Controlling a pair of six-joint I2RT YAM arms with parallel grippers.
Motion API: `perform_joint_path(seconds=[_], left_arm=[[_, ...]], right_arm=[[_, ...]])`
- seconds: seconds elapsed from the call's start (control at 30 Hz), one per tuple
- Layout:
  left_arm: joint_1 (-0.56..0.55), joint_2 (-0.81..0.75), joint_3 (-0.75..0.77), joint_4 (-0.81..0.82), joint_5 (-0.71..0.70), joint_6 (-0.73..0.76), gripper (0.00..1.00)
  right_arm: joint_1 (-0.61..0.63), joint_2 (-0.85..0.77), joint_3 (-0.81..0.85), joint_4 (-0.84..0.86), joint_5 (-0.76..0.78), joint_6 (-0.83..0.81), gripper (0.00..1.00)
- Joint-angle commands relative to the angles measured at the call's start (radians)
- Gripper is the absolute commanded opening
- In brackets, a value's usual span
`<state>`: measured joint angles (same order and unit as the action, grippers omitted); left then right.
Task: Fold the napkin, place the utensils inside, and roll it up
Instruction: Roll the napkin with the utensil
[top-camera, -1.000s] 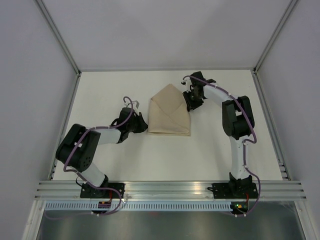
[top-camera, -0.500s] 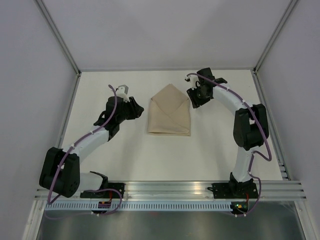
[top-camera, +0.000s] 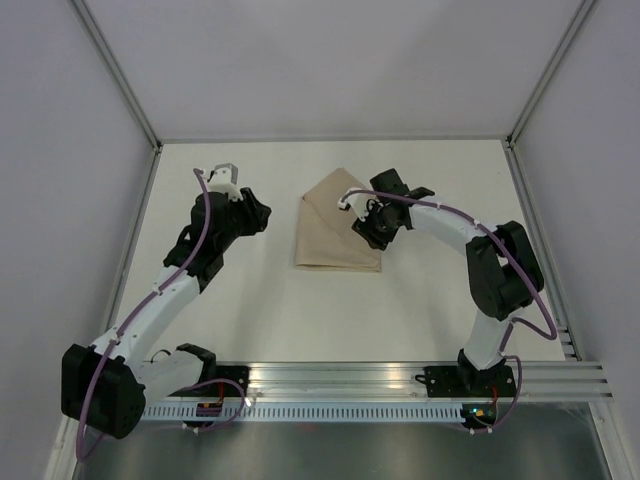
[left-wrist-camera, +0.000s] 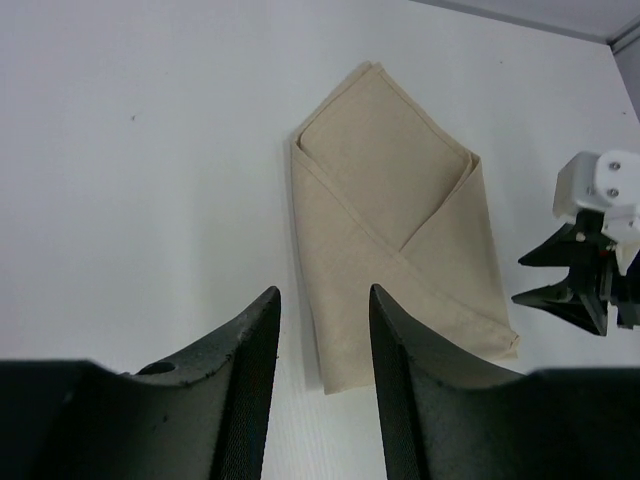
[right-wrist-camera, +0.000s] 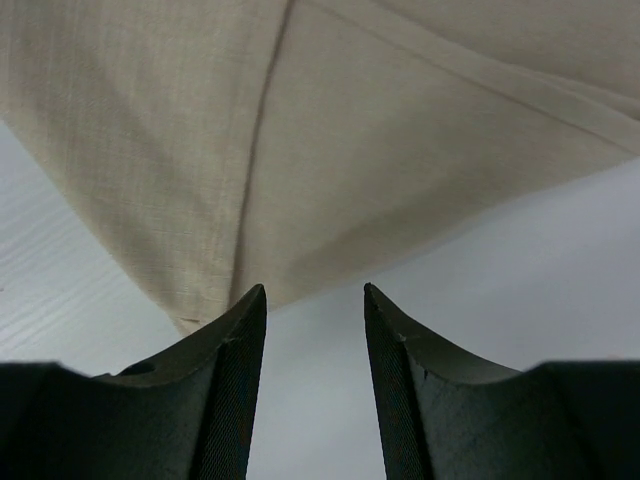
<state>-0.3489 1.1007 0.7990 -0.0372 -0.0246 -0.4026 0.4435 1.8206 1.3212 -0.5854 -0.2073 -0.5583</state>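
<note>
Item, nearest edge: metal rail (top-camera: 340, 375) carrying both arm bases, bolted along the front of a white desk (top-camera: 300, 325). Item: left arm (top-camera: 160, 295), white with black joints and a purple cable, its elbow low at the near left corner, forearm running up and away toward the left half of the desk. Item: right arm (top-camera: 500, 270), of the same make, rising from its base, elbow at the right side, forearm reaching inward to the left. Item: left tool (left-wrist-camera: 322, 300), jaws parted, nothing between them; it sits to the left of the cloth, apart from it, and points toward it. Item: right tool (right-wrist-camera: 313, 292), jaws likewise spread and empty, set at the right-hand edge of the cloth; its wrist view shows bare desk between the fingers (right-wrist-camera: 235, 370) and the cloth's edge just beyond their tips. Whether the tips touch the fabric cannot be told. Item: napkin (top-camera: 338, 225), beige-tan, plain, lying flat at mid-desk between the two tools. It is folded into a narrow packet with a straight near edge and a pointed far end, two flaps crossing diagonally over its face like an envelope. Item, farthest: pale grey walls (top-camera: 330, 60) closing the desk at back and sides.
</note>
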Motion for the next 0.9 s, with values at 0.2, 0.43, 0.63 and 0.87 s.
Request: perform_joint_path(seconds=[0.2,0.43,0.63,0.87], left_arm=[[0.002,-0.042,-0.014,-0.053,-0.031,0.027,0.48],[0.002,-0.03,-0.015,-0.043,-0.023,0.024,0.49],[0.002,-0.01,-0.02,-0.023,0.012,0.021,0.49],[0.002,0.005,-0.027,-0.007,0.02,0.024,0.49]], right_arm=[[0.138,-0.141,-0.134,0.13,0.012,-0.1,0.52],[0.236,-0.139,-0.16,0.151,0.031,-0.091,0.53],[0.291,-0.109,-0.2,0.222,0.072,-0.126,0.57],[0.294,-0.051,-0.206,0.257,0.078,-0.156,0.6]])
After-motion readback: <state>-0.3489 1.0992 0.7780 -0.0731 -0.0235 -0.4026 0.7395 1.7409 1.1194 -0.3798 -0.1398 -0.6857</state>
